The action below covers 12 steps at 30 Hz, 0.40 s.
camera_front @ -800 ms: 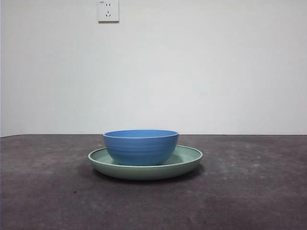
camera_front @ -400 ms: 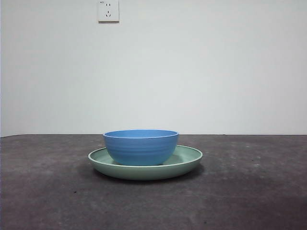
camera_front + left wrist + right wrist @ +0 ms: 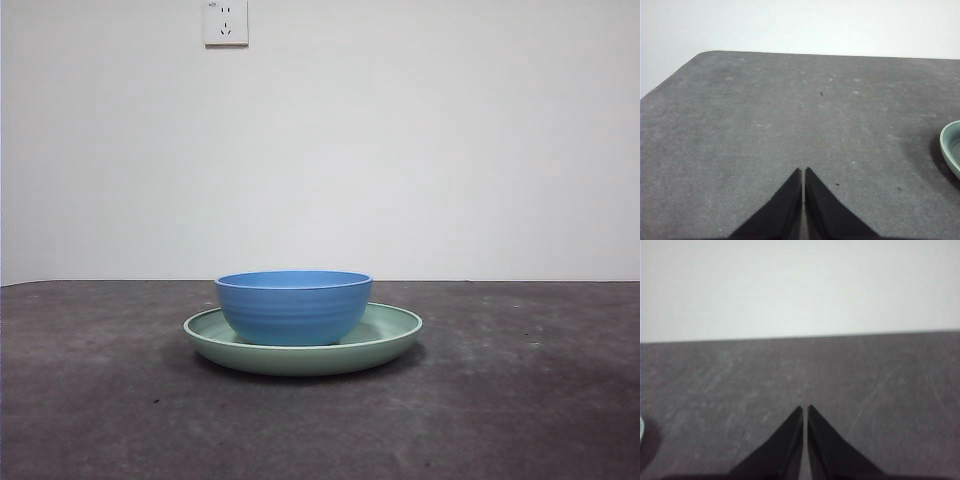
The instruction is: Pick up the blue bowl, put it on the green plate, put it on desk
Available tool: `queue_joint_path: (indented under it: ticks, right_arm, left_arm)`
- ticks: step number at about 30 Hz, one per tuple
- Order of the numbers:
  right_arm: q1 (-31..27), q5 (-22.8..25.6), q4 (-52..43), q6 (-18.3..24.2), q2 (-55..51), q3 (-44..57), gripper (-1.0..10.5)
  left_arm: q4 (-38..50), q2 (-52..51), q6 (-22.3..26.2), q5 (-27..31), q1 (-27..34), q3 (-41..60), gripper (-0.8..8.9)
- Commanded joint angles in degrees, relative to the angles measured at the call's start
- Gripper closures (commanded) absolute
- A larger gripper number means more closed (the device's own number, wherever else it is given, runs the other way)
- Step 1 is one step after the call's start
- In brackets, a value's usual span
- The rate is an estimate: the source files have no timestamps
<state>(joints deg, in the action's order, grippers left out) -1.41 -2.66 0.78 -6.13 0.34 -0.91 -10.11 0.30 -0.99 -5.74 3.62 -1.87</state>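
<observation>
Blue bowl (image 3: 293, 306) sits inside the green plate (image 3: 392, 335) at frame centre on the counter (image 3: 520, 400); both grippers' jaws wait closed, empty, away from it.

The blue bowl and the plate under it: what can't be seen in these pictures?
- Inside of the blue bowl: front view looks level, so its wall hides it.
- Bowl's base: hidden by the green plate rim.
- Wrist views: bowl out of frame; plate cut off by the edge.
- Wall socket: cropped at the top.
</observation>
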Motion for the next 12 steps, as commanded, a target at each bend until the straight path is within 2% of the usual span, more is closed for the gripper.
queue_joint_path:
  ticks: [1, 5, 12]
  right_arm:
    - [-0.02, 0.13, 2.62, -1.57, -0.13, 0.31, 9.4]
    - [-0.02, 0.11, 9.66, -1.42, -0.13, 0.31, 9.4]
    - [-0.02, -0.31, 8.66, -1.99, -0.13, 0.28, 9.4]
  left_arm:
    - [-0.44, -0.13, -0.33, 0.2, 0.13, 1.18, 8.03]
    - [-0.44, -0.13, -0.33, 0.2, 0.13, 1.18, 8.04]
    - [-0.44, -0.11, -0.33, 0.2, 0.13, 1.18, 8.04]
